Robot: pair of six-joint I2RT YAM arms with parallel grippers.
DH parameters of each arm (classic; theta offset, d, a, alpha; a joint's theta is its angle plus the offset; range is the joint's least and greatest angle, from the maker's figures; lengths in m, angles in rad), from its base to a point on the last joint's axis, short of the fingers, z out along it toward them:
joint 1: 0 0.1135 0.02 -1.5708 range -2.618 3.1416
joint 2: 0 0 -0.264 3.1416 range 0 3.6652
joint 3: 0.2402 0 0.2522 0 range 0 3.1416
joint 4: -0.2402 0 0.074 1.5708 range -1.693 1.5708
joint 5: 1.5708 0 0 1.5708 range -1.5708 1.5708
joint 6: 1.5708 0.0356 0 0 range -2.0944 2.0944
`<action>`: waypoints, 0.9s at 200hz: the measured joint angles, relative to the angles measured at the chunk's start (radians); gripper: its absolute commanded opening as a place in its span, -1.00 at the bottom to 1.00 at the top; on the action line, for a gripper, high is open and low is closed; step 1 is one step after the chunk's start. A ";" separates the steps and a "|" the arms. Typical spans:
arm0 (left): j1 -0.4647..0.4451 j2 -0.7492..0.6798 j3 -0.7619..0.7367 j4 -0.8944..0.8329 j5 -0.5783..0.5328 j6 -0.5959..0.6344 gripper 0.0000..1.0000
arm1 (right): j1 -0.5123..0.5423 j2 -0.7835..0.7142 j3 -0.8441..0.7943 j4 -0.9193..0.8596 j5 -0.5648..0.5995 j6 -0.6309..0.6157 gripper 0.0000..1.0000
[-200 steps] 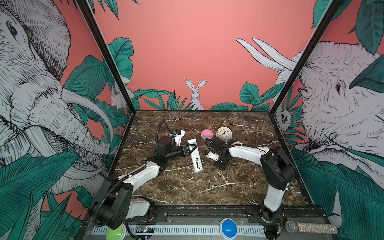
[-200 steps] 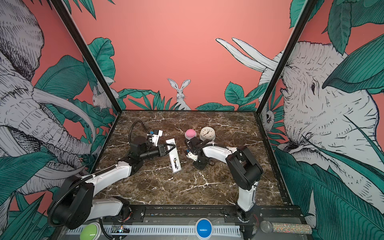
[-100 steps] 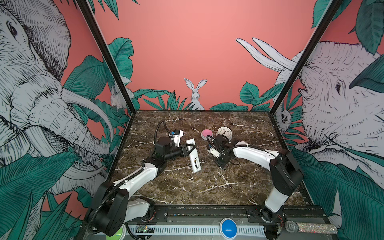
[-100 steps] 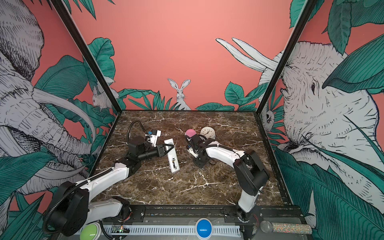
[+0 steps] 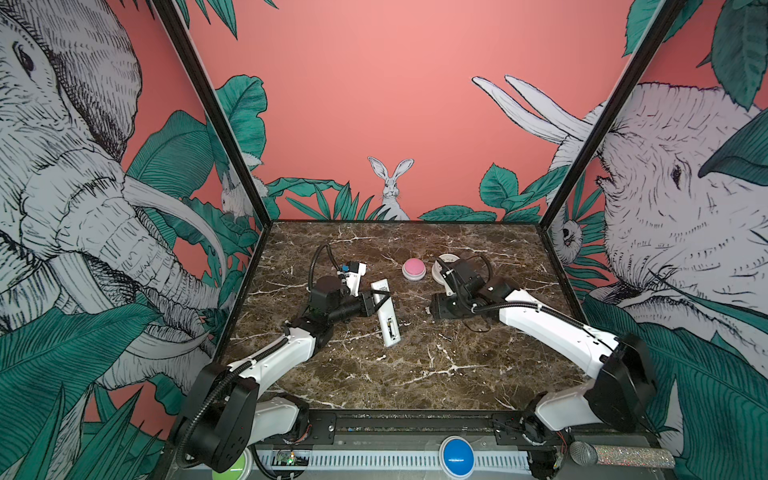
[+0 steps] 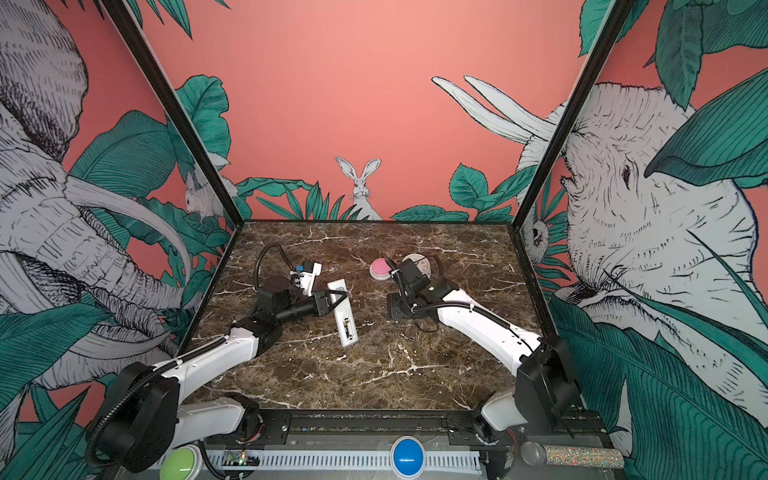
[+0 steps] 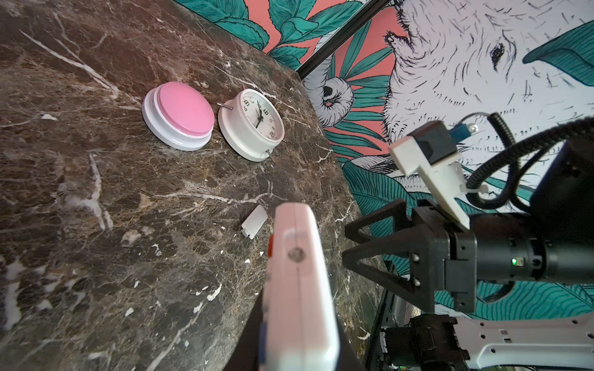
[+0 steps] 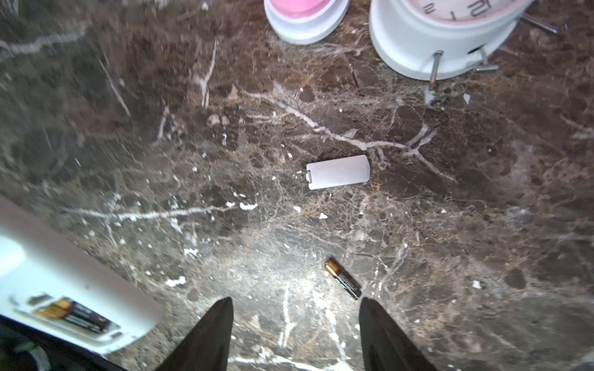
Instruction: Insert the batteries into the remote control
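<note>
Right wrist view: the loose battery [image 8: 343, 278] lies flat on the dark table [image 8: 482, 225]. It is well below the tips of my right fingers [image 8: 385, 337], and they do not touch. My right gripper [image 8: 295, 302] is spread wide with nothing in it. A loaded battery [image 8: 72, 313] sits in the open slot in the back of the remote control [image 8: 64, 273].

In both top views the remote is at the middle of the table, white back up. It runs nearly from 12 to 6 o'clock, with the slot at the 6 end. My left gripper [image 5: 380, 300], on its 9 o'clock side, is pinched tight on the 12 end.

The loose battery is at 4 o'clock from the remote. A small white cover [image 8: 338, 172] lies flat near it. The pink button [image 5: 413, 269] is at 1 o'clock, and the round clock [image 6: 419, 261] is just beside it, near 2 o'clock.
</note>
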 measured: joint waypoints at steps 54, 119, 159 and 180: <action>0.000 -0.035 -0.011 -0.005 -0.024 0.029 -1.00 | 0.000 -0.012 -0.082 0.017 -0.001 0.400 0.29; 0.000 -0.046 -0.011 -0.020 -0.028 0.061 -1.00 | 0.002 0.002 -0.160 0.079 -0.019 0.601 0.40; 0.000 -0.068 -0.011 -0.027 -0.031 0.074 -1.00 | 0.002 0.051 -0.181 0.123 -0.032 0.655 0.27; 0.000 -0.080 -0.011 -0.038 -0.034 0.080 -1.00 | 0.002 0.079 -0.182 0.158 -0.049 0.667 0.23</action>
